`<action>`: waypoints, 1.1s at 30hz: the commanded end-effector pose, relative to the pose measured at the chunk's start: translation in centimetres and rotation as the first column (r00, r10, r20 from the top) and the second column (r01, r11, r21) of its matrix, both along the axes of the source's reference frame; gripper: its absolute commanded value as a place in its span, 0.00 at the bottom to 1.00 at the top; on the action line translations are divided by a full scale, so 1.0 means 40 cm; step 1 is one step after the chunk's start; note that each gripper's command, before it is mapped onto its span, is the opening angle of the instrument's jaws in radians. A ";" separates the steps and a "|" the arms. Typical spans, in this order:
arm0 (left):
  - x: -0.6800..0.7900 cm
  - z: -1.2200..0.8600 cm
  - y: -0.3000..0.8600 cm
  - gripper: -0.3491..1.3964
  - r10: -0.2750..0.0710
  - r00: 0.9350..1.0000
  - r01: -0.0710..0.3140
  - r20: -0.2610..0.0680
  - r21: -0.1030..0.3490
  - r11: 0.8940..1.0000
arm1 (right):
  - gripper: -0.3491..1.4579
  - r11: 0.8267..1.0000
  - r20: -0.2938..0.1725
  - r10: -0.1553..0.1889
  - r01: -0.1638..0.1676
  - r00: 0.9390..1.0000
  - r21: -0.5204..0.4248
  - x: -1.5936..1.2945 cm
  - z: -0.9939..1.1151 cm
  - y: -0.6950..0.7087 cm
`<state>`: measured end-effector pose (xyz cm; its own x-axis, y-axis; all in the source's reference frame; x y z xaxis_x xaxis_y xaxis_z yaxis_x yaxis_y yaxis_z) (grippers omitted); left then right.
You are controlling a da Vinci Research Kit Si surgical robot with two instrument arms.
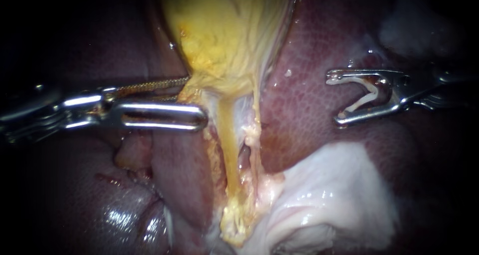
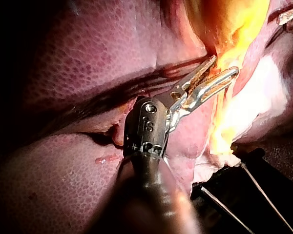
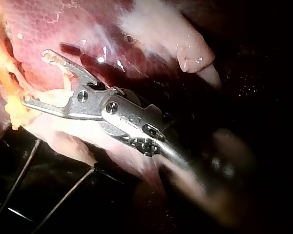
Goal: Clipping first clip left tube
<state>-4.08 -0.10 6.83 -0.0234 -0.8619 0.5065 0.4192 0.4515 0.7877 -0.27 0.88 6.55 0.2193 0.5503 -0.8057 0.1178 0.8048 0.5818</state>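
Nearest the endoscope, a mass of pale white tissue [image 1: 329, 195] is seen at the near right. Beside it, in the middle, the left tube [image 1: 230, 155] is stretched as a yellow band. It is traced from the near tissue up to the neck of the gallbladder [image 1: 224, 30], which is seen at the far middle. Just to the right of this band a thinner pale tube [image 1: 257, 135] is seen, and a small dark gap is left between the two.

The left instrument [image 1: 195, 100] is brought in from the left, and its jaws are open around the left edge of the gallbladder's neck. The toothed jaw is hidden behind the yellow tissue, and the slotted jaw is laid in front of it.

The right instrument [image 1: 333, 99] is held over the mottled liver [image 1: 309, 135], well apart from both tubes on their right. Its jaws are spread wide and pointed left towards the tubes. A white clip [image 1: 363, 101], bent in a V, is carried between them and touched by both jaws.
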 end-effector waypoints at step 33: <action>0.0146 -0.0109 0.0056 0.00 -0.023 1.000 0.023 -0.011 0.062 0.998 | 0.52 1.000 0.000 0.001 -0.001 1.000 -0.001 0.0002 0.0005 -0.0001</action>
